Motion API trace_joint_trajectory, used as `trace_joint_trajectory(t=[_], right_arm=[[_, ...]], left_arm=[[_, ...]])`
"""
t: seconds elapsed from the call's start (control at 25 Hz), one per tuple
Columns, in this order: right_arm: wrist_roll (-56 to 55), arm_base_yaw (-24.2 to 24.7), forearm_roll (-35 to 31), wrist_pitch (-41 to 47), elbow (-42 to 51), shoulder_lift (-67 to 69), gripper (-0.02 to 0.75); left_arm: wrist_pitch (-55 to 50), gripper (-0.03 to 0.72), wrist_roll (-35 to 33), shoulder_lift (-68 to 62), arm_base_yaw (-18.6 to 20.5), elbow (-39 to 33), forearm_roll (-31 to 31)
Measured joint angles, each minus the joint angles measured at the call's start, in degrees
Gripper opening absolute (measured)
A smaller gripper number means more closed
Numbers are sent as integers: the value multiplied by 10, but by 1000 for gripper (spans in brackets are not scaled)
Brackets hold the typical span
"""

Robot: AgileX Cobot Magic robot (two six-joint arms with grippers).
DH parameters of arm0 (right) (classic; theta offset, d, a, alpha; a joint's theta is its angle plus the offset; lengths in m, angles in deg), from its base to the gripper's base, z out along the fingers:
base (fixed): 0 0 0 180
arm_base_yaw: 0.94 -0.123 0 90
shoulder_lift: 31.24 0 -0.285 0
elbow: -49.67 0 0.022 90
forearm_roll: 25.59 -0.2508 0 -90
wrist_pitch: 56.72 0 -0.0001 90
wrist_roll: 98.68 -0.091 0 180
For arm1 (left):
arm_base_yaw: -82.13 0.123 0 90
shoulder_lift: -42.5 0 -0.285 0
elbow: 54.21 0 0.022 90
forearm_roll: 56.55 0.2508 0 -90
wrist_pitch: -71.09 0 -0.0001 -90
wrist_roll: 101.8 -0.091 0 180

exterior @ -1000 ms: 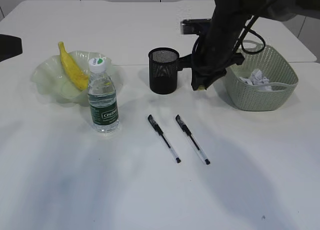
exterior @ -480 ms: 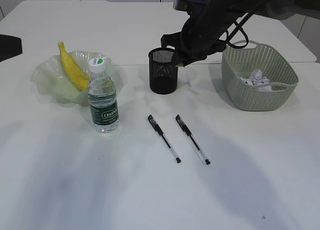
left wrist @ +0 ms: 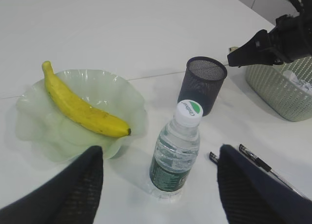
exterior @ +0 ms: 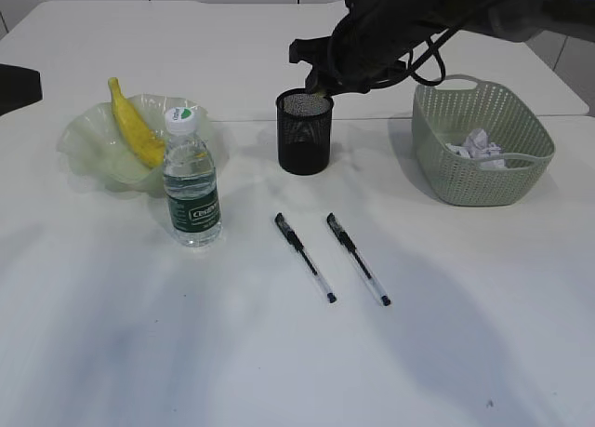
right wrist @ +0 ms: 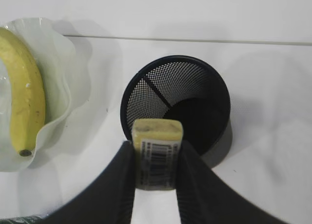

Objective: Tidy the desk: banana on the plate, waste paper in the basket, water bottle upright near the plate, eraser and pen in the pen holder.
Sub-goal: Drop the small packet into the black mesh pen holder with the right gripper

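Holding the eraser (right wrist: 157,153) pinched in my right hand (right wrist: 155,158), I've swung from the basket (exterior: 483,171) to above the pen holder (exterior: 304,132); my left hand (left wrist: 156,180) hangs open.

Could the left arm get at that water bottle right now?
Probably yes: the left gripper is open, with the water bottle ahead of it and nothing between them.

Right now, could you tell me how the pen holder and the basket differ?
The pen holder is black wire mesh, round, tall and narrow; the basket is pale green woven plastic, wide and low with handles. The basket already holds crumpled paper, while the pen holder looks empty in the right wrist view. Both stand upright and open-topped on the white table.
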Motion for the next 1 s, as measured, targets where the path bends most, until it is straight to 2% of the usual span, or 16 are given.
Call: trace_joint_trajectory(t=[0.48, 1.0], right_arm=[[7, 0, -34, -30, -59, 56, 185], [7, 0, -38, -51, -84, 75, 186]], left_arm=[[0, 512, 0, 0, 0, 0, 0], [0, 512, 0, 0, 0, 0, 0]])
